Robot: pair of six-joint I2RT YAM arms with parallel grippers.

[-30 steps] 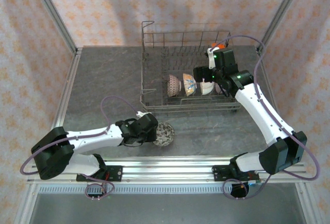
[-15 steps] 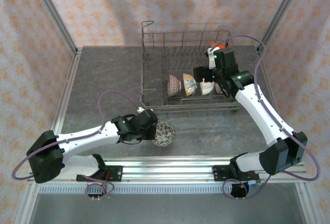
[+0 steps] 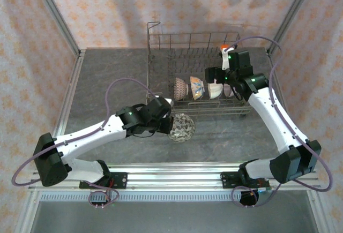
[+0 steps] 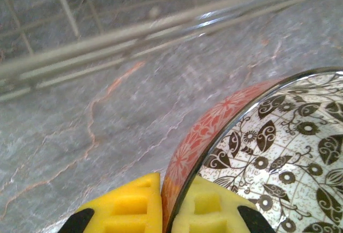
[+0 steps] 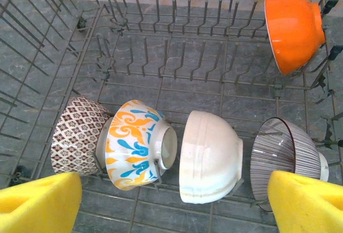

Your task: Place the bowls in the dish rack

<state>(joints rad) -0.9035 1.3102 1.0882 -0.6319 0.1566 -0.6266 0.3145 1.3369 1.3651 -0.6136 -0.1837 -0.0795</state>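
My left gripper (image 4: 165, 193) is shut on the rim of a bowl (image 4: 268, 147) that is red floral outside and black leaf-patterned inside. The bowl (image 3: 181, 127) hangs just in front of the dish rack (image 3: 199, 111), near its front left corner. In the rack stand a brown-patterned bowl (image 5: 75, 136), an orange-and-blue bowl (image 5: 134, 144), a white bowl (image 5: 209, 158), a striped bowl (image 5: 284, 160) and a bright orange bowl (image 5: 295, 29). My right gripper (image 5: 171, 182) hovers open above the row of bowls, holding nothing.
The rack's front wires (image 4: 123, 35) run across close ahead of the held bowl. Rows of upright tines (image 5: 177, 45) at the back of the rack are free. Grey stone tabletop (image 3: 107, 83) lies bare to the left of the rack.
The left gripper closed on the bowl's rim and carried it up and to the right, toward the rack's front. The right gripper stayed almost in place over the rack.
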